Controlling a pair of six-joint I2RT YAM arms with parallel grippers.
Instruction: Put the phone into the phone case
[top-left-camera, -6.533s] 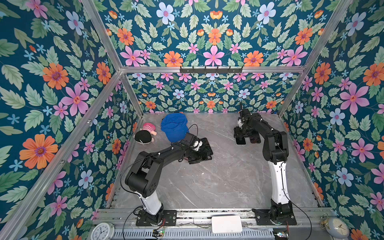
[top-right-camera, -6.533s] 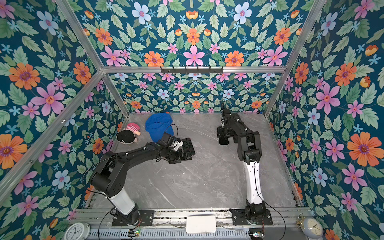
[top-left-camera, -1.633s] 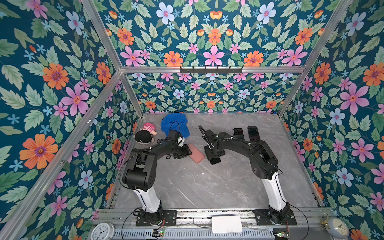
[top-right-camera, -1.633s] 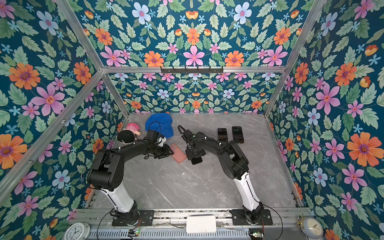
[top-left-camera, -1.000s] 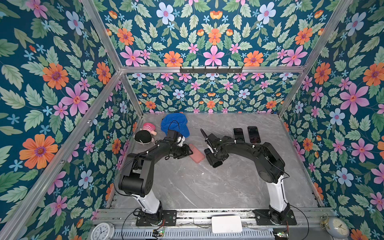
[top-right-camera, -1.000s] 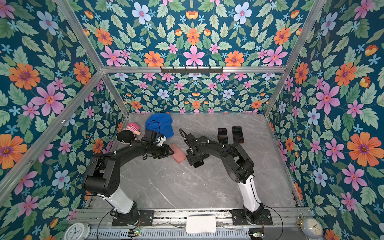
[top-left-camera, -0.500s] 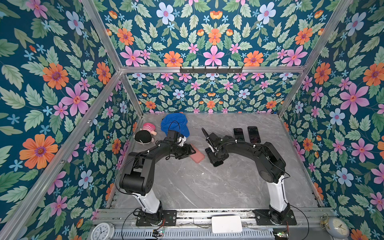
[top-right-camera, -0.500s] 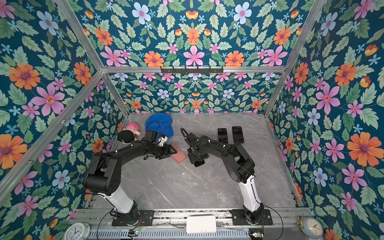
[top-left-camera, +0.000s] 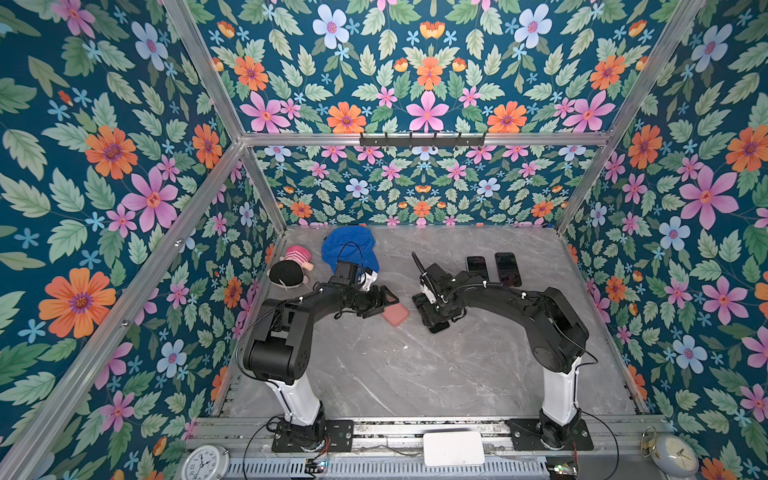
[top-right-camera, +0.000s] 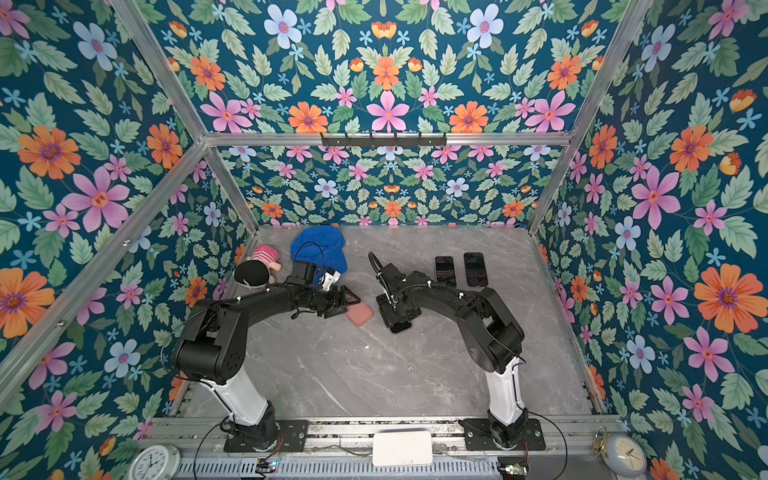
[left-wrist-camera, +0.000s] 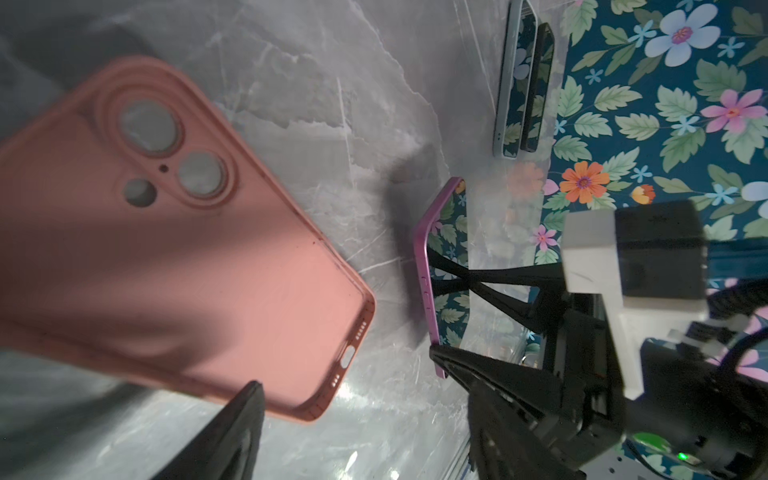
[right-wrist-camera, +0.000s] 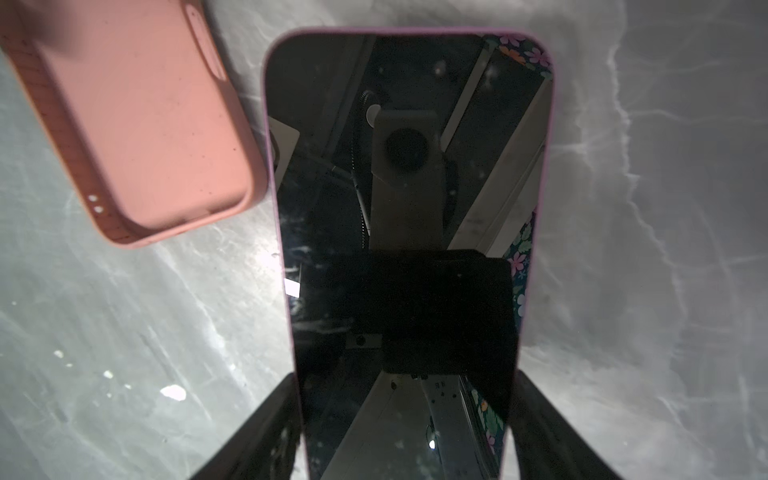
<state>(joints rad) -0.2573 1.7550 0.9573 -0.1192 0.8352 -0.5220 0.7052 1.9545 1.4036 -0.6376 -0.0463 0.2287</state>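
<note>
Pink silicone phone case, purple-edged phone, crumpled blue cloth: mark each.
Pink silicone phone case (left-wrist-camera: 166, 270): left wrist view, flat panel beside the camera holes.
Purple-edged phone (right-wrist-camera: 409, 232): right wrist view, middle of the dark screen.
Crumpled blue cloth (top-left-camera: 347, 235): a top view, fabric near its far edge.

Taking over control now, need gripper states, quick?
Left gripper: jaws open, phone case not gripped.
Right gripper: closed on the phone.

The phone (right-wrist-camera: 409, 166), lilac-edged with a dark glossy screen facing up, is held by the right gripper just above the middle of the grey worktop (top-left-camera: 415, 374). The salmon-pink phone case (left-wrist-camera: 166, 270) lies just beside it, hollow side up, camera cutouts showing
</note>
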